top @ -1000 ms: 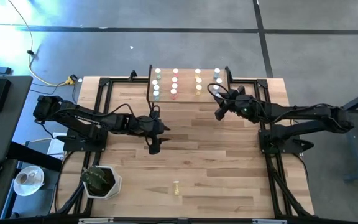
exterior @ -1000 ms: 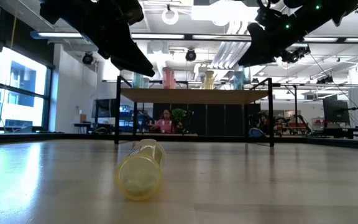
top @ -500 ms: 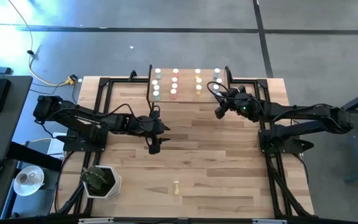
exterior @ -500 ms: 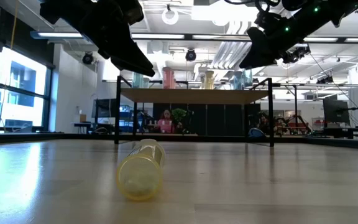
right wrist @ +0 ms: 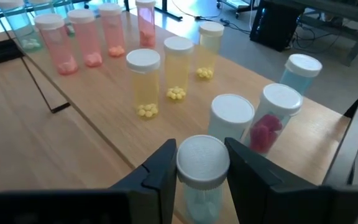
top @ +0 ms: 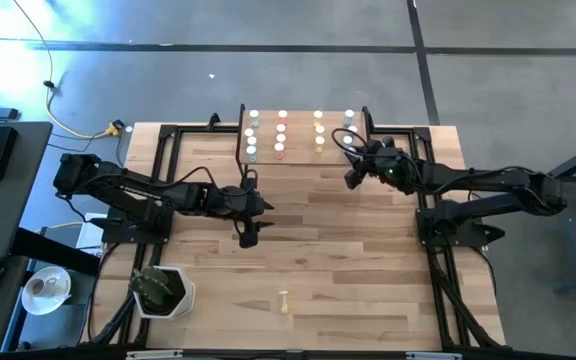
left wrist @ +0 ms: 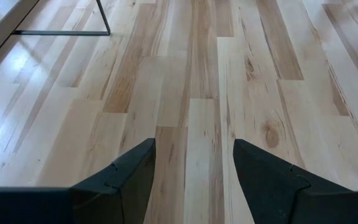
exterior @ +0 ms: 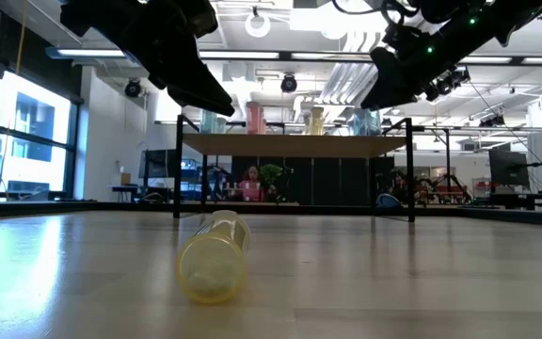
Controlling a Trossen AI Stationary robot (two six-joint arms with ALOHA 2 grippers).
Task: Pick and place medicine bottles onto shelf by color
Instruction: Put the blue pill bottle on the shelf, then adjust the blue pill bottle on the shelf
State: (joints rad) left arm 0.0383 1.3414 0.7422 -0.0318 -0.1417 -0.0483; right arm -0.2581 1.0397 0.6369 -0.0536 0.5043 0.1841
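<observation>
At the shelf's (top: 298,135) right end, your right gripper (right wrist: 202,163) has its fingers clamped on a white-capped bottle (right wrist: 202,167) with a pale blue body, held over the board near the blue row. The risk is crowding: another white-capped bottle (right wrist: 232,114) stands just beside the held one, and a bottle showing pink contents (right wrist: 272,118) is close behind it. If you lower with any drift toward them, a finger could tip one, and it might roll off the edge. Releasing before the base sits flat could topple the held bottle too. That pink-filled one may be misplaced in the blue column, though the view there is poor — check it.

The right arm reaches in from the table's right side, extended toward the shelf's right corner, wrist angled down over the board. The left gripper (left wrist: 194,180) hangs over bare tabletop (top: 368,270) near the middle, fingers apart and empty, arm stretched in from the left.

One yellow bottle (exterior: 215,256) lies on its side near the table's front edge — well apart from both grippers, not yet shelved.
</observation>
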